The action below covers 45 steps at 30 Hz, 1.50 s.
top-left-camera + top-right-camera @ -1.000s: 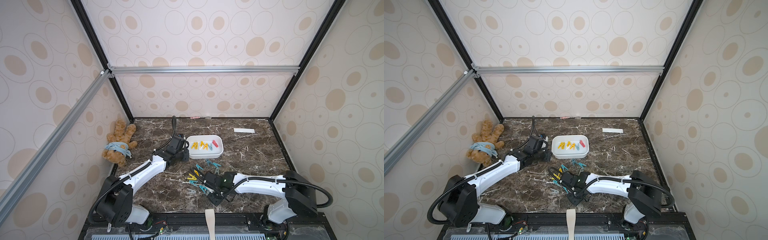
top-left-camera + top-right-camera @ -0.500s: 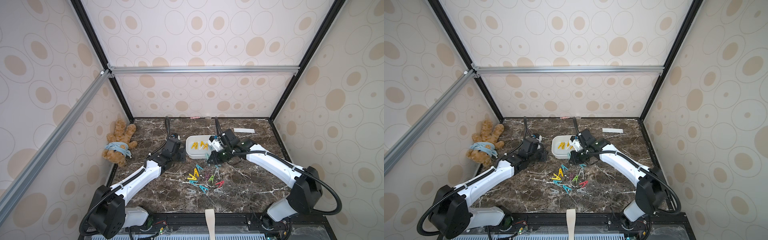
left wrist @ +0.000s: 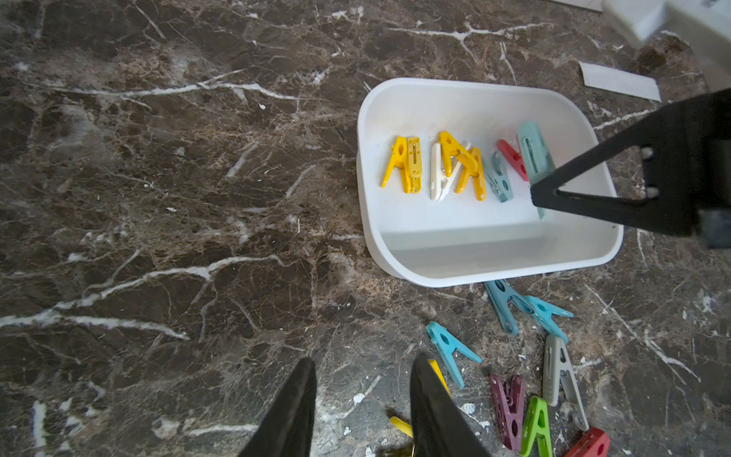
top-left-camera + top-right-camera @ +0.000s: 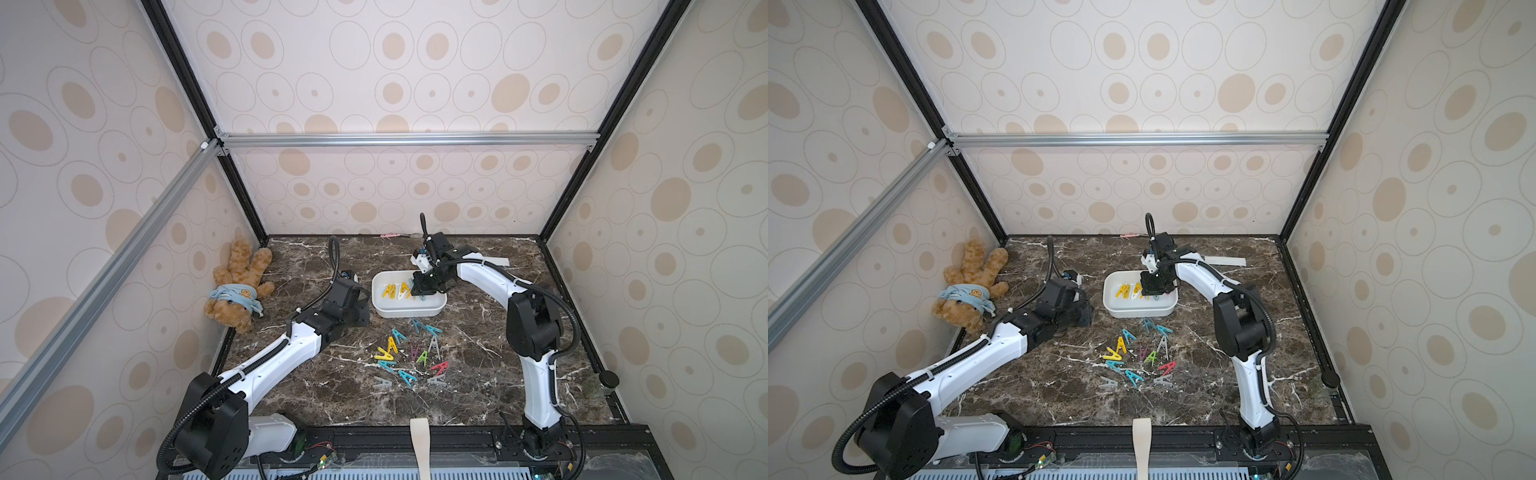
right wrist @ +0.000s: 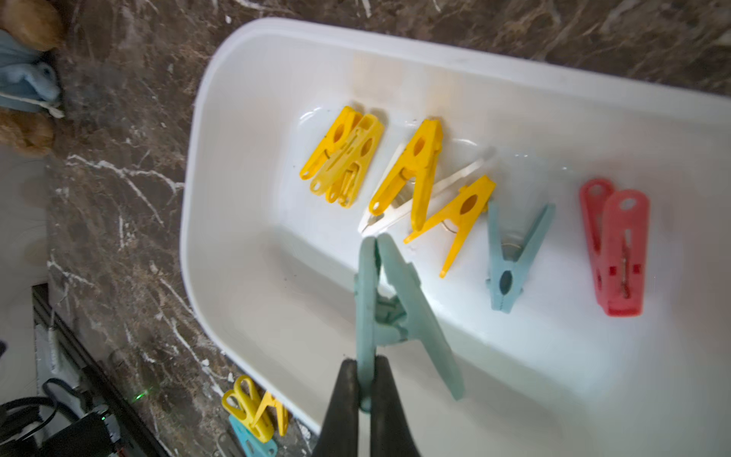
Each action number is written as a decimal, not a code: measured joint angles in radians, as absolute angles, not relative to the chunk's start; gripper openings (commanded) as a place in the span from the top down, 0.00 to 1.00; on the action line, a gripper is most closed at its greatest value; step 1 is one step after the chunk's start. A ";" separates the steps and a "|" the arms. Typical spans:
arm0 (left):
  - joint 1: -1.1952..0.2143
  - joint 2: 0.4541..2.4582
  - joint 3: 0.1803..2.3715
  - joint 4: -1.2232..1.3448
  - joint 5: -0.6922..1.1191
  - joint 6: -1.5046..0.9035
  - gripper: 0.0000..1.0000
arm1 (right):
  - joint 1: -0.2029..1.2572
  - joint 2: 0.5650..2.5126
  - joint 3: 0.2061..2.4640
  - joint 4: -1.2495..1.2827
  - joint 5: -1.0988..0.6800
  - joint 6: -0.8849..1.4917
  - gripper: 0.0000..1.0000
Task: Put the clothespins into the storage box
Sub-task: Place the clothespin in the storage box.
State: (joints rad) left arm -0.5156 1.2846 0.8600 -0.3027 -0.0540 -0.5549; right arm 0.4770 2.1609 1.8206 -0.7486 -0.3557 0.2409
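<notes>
We are logging the right hand (image 5: 366, 368) pinching a teal clothespin (image 5: 395, 308) over the storage box (image 4: 409, 312), mid-far on the worktop (image 4: 478, 374); left hand (image 3: 363, 361) hovering narrowly parted, empty, left of it; loose clothespins (image 4: 384, 356) lying nearer.

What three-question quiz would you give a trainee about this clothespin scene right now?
1. True or false: the right gripper holds a teal clothespin above the storage box.
2. Which colour is most common among the clothespins lying inside the box? A red, B yellow, C purple.
3. Fill in: the left gripper is ___ and holds nothing.

Key: 1 true; 2 B; 3 open.
</notes>
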 measured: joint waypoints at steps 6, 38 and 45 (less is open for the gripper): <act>-0.515 1.311 0.860 -0.328 -0.034 -0.566 0.60 | 0.466 2.270 1.934 -0.776 -0.309 0.237 0.96; -0.557 1.482 0.907 -0.433 0.159 -0.486 0.55 | 0.532 1.771 1.501 -0.687 -0.315 0.247 0.70; -0.654 1.498 0.874 -0.435 0.166 -0.495 0.55 | 0.553 1.746 1.349 -0.647 -0.318 0.287 0.71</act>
